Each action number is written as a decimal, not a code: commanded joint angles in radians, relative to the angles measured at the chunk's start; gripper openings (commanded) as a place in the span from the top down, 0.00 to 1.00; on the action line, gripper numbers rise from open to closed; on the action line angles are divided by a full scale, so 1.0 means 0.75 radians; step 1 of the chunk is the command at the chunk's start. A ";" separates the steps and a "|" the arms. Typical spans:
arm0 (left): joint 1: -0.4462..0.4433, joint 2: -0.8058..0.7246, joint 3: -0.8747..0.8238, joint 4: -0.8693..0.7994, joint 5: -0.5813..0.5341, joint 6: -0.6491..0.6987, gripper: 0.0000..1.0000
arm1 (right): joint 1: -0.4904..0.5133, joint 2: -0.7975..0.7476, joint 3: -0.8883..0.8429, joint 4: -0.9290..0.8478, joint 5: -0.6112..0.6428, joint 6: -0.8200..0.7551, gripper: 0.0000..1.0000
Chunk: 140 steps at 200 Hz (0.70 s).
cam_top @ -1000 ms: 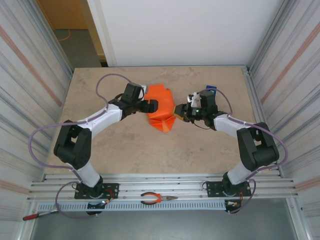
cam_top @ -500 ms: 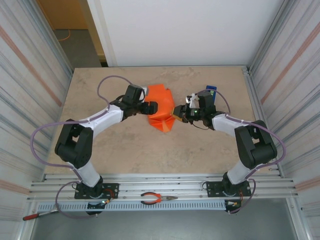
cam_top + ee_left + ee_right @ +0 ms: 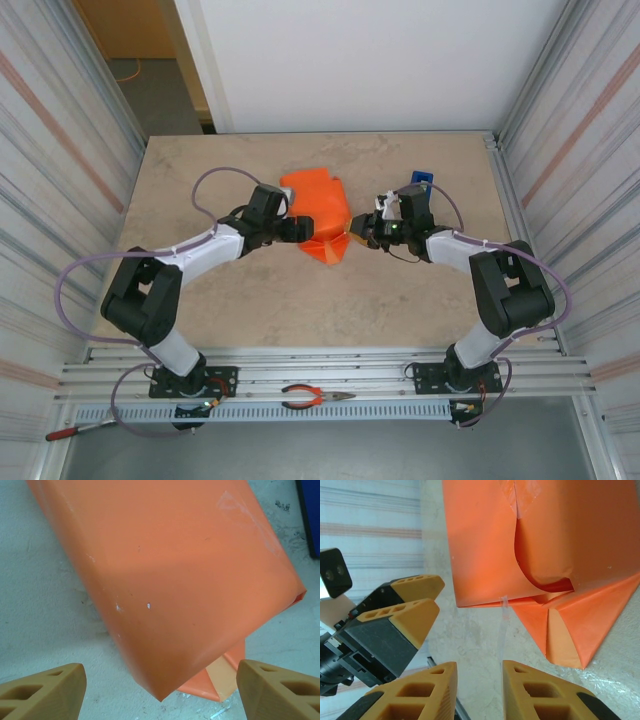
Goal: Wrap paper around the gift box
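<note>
The gift box shows as a compact orange block [image 3: 316, 203] at mid-table, fully covered by the paper [image 3: 170, 570]. A folded triangular paper flap [image 3: 575, 630] lies flat on the table at its near end. My left gripper [image 3: 301, 228] stands open at the block's left near corner, and that corner [image 3: 160, 690] points between the wide-apart fingers. My right gripper [image 3: 357, 228] is at the block's right side, its jaws [image 3: 479, 667] a little apart. A clear tape strip [image 3: 502, 625] runs from its right finger to the paper's edge.
A blue tape dispenser [image 3: 420, 181] stands right of the block, behind the right gripper. Pliers [image 3: 315, 398] lie on the front rail and a red-handled tool [image 3: 70, 432] at the lower left. Striped curtains close both sides.
My left gripper has slid toward the near corner of the block and its jaws have narrowed somewhat. The right gripper has barely moved.
</note>
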 commanded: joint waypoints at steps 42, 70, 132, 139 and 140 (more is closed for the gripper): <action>0.060 -0.073 0.090 0.036 0.296 -0.078 0.25 | 0.004 -0.026 -0.003 0.054 -0.076 -0.054 0.71; 0.141 -0.071 0.101 0.139 0.579 -0.188 0.34 | 0.006 -0.055 0.005 0.081 -0.126 -0.080 0.69; 0.172 0.015 0.179 0.234 0.878 -0.319 0.36 | 0.047 -0.082 0.039 0.169 -0.227 -0.094 0.66; 0.171 0.025 0.180 0.254 0.893 -0.334 0.37 | 0.053 -0.082 0.044 0.175 -0.232 -0.094 0.66; 0.170 0.026 0.179 0.259 0.896 -0.338 0.37 | 0.054 -0.082 0.046 0.175 -0.233 -0.093 0.66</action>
